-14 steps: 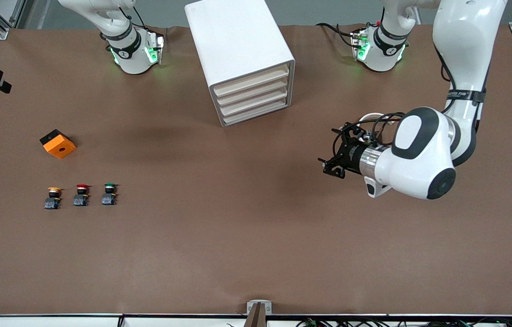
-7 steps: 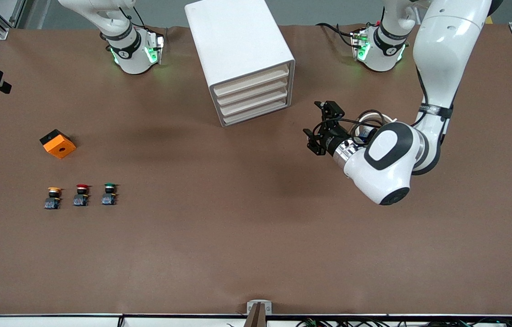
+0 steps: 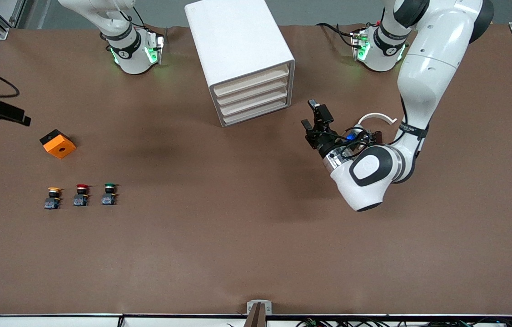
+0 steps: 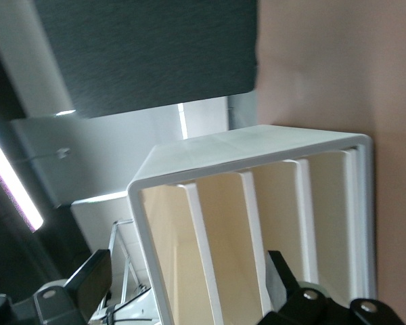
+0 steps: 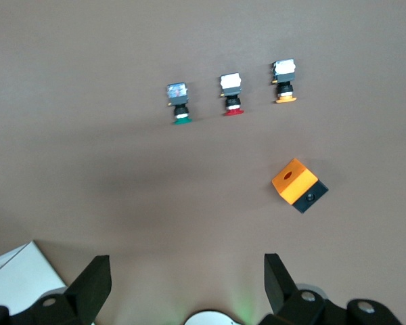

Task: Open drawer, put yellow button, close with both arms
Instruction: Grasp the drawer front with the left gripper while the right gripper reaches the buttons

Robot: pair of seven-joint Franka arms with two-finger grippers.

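L gripper (image 3: 314, 121) is swinging in toward cabinet (image 3: 242, 54) front since prior frame, jaws wide, empty. Drawer (image 3: 251, 83) sitting shut. Yellow button (image 3: 52, 197) lying on desk (image 3: 219, 218) near orange cube (image 3: 58, 143). R gripper (image 5: 183, 284) hanging wide over desk.

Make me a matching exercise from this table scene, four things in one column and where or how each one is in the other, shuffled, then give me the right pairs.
Things
1. yellow button
2. orange cube
3. drawer
4. left tool

Place or state
A. shut, uppermost in the white cabinet
B. open, in front of the cabinet's drawer fronts
C. end of the button row, beside the red button
D. farther from the front camera than the three buttons

Pairs: 1-C, 2-D, 3-A, 4-B
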